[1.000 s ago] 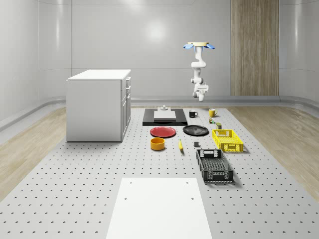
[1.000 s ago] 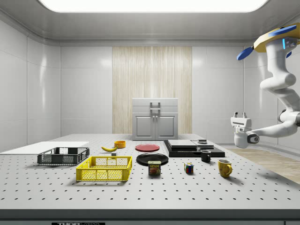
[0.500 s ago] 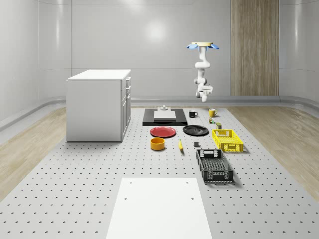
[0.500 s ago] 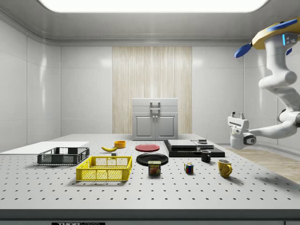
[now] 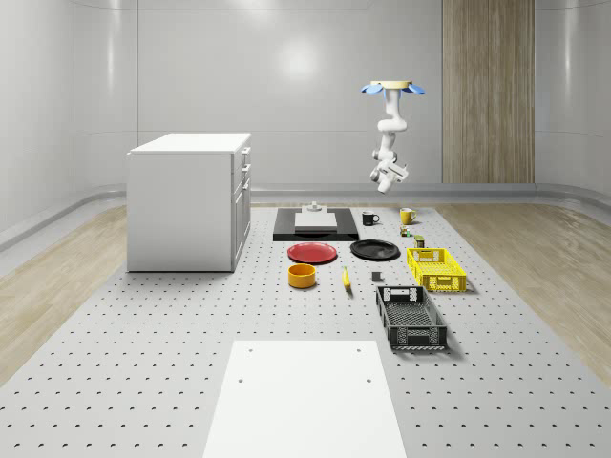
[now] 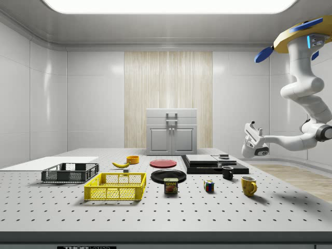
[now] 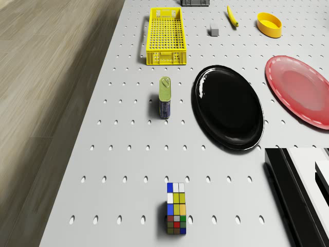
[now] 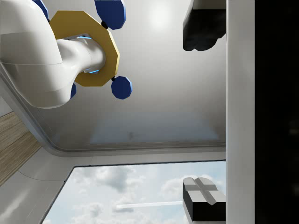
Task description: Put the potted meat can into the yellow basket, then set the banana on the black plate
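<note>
While pincer (image 6: 252,132) points upward, potted meat can (image 6: 170,185) sits well below.

"SPAM" reads on the potted meat can (image 6: 171,185) in the side view.

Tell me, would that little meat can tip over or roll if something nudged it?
The meat can stands upright on a small base, taller than wide, so a high nudge might tip it. Its sides look flattish, so it probably wouldn't roll far. It looks rigid, likely metal.

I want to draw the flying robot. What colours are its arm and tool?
The arm is glossy white with rounded joints. It hangs from a yellow drone with blue rotors. The tool is white, with dark fingertips.
</note>
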Robot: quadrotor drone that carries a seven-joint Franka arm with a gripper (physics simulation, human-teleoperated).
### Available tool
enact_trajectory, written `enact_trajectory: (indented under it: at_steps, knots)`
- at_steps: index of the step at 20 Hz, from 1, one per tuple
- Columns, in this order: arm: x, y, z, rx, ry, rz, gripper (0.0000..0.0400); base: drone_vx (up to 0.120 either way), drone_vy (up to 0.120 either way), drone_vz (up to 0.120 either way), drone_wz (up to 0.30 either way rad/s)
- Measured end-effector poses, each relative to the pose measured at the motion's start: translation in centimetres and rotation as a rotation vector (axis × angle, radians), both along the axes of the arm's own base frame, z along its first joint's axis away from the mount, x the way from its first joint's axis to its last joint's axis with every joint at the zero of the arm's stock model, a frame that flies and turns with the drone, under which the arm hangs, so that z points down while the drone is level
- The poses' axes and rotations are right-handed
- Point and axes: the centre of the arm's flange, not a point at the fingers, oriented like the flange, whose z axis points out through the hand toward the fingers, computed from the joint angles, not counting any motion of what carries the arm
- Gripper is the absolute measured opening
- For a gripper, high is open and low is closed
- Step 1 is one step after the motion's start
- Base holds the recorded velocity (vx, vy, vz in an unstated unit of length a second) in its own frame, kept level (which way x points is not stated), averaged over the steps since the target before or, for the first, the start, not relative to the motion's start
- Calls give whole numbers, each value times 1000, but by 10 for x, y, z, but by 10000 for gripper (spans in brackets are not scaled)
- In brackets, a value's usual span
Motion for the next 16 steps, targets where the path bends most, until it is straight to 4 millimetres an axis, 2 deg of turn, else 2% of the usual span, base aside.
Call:
enact_trajectory:
  at_steps: [2, 4, 7, 9, 11, 13, 16]
  knots:
    - [0, 17, -18, -244, 0, -8, 400, 120, 0, 0, 0]
    - [1, 31, -44, -544, -1, -18, 400, 120, 0, -120, 0]
    - [3, 35, -94, -1057, 0, -37, 400, 120, 0, -120, 0]
    - [4, 24, -125, -1388, 0, -49, 400, 120, 0, -120, 0]
    - [5, 7, -147, -1672, 1, -59, 400, 120, 0, -120, 0]
    - [5, -10, -161, -1894, 1, -67, 400, 120, 0, -120, 0]
    - [5, -31, -171, -2124, 3, -72, 400, 120, 0, -120, 0]
